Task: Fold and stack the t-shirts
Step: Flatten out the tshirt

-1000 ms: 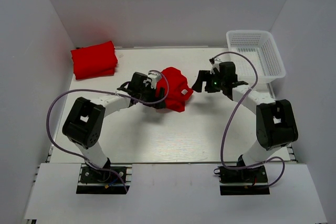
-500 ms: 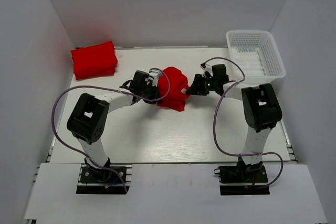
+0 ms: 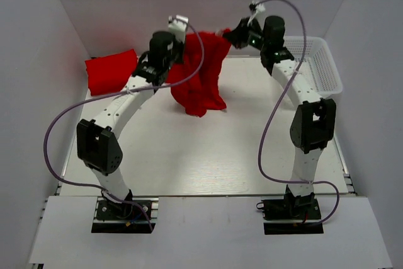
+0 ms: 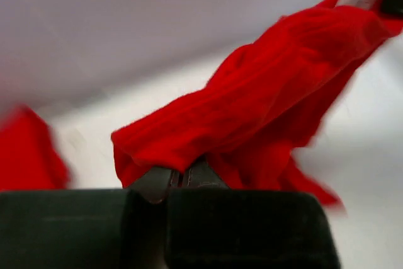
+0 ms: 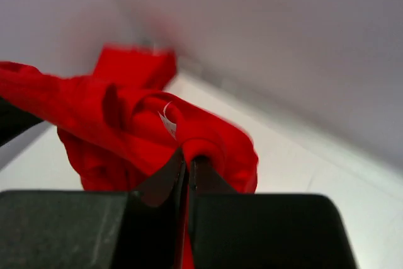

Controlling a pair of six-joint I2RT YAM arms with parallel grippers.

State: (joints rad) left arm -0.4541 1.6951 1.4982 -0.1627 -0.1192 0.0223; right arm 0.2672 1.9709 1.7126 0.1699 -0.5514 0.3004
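A red t-shirt (image 3: pixel 200 83) hangs in the air near the back wall, strung between both grippers, its lower part drooping to the table. My left gripper (image 3: pixel 181 47) is shut on its left upper edge; in the left wrist view the cloth (image 4: pixel 271 99) bunches over the closed fingertips (image 4: pixel 180 176). My right gripper (image 3: pixel 230 34) is shut on the right upper edge; the right wrist view shows cloth (image 5: pixel 119 118) pinched at the tips (image 5: pixel 189 163), with a small white label (image 5: pixel 167 121) just above. A second t-shirt (image 3: pixel 111 71) lies folded at the back left.
A white mesh basket (image 3: pixel 318 61) stands at the back right, close to the right arm. White walls enclose the table on three sides. The folded shirt also shows in the left wrist view (image 4: pixel 28 155) and the right wrist view (image 5: pixel 135 67).
Both grippers closed on the crumpled shirt on the table, then lifted it up and toward the back wall, so it now hangs stretched between them.
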